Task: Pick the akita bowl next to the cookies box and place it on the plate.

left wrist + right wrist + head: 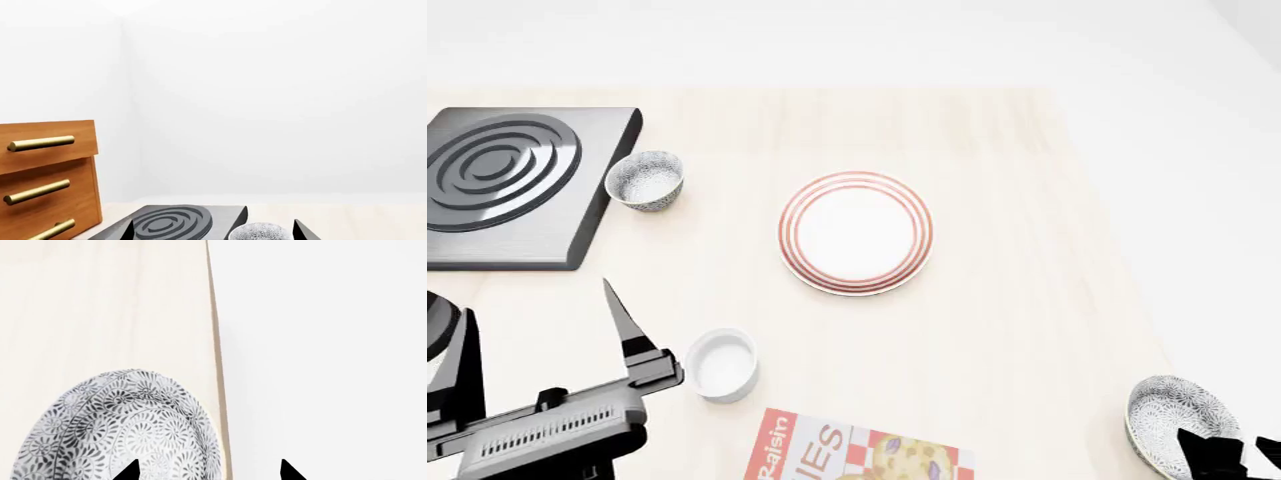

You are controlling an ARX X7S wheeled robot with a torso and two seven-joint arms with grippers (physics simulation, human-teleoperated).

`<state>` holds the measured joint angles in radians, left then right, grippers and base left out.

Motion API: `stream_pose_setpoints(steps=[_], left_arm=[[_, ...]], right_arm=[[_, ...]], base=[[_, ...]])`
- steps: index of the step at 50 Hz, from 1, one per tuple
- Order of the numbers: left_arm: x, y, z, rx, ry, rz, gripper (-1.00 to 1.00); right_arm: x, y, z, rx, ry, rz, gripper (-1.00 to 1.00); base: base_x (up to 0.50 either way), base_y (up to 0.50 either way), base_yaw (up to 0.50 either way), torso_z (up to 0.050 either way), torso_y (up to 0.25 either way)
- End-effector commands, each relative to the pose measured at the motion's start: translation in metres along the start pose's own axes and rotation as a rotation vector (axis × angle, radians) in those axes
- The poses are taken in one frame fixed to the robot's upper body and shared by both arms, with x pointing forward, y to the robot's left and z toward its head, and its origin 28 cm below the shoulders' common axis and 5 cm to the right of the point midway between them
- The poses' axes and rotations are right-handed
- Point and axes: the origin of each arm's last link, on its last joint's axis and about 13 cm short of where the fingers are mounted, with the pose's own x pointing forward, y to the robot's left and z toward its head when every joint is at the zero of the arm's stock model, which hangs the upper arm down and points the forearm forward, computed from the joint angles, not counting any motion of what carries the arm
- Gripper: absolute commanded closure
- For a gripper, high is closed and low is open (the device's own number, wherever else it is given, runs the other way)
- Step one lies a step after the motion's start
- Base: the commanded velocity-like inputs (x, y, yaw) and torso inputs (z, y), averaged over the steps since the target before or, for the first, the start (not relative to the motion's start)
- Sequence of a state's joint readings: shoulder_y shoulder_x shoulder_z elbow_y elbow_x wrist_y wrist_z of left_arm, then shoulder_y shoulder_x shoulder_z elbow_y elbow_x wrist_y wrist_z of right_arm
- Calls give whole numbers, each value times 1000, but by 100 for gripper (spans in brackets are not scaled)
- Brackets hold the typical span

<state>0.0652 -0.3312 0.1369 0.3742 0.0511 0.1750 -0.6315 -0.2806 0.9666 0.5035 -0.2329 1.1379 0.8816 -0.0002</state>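
A pale wooden table under plain white walls carries everything. The right gripper sits at the table's near right corner with the akita bowl upright beneath its fingertips; in the right wrist view one dark tip overlaps the bowl's patterned wall while the other hangs past the table edge, so the jaws stand apart, and I cannot tell whether they actually pinch the rim. The bowl is resting flat on the table, not yet lifted. The cookies box lies to that gripper's left along the near edge, which is why this bowl is the one to take and not the twin bowl far off beside the stove. The plate waits ahead and left of the right gripper, well apart, with nothing on it. Both bowls and the ramekin look empty. The left gripper hovers just beside the ramekin, fingers spread, holding nothing
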Motion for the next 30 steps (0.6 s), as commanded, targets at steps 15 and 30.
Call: stream_pose_setpoints(steps=[15, 30], left_arm=[[1, 0, -1, 4, -7, -4, -100], [0, -1, -1, 7, -6, -6, -100]], right_arm=[[9, -2, -10, 22, 3, 2, -100], [14, 1, -15, 19, 14, 14, -100]], base=[[0, 0, 0, 0, 0], [0, 0, 0, 0, 0]])
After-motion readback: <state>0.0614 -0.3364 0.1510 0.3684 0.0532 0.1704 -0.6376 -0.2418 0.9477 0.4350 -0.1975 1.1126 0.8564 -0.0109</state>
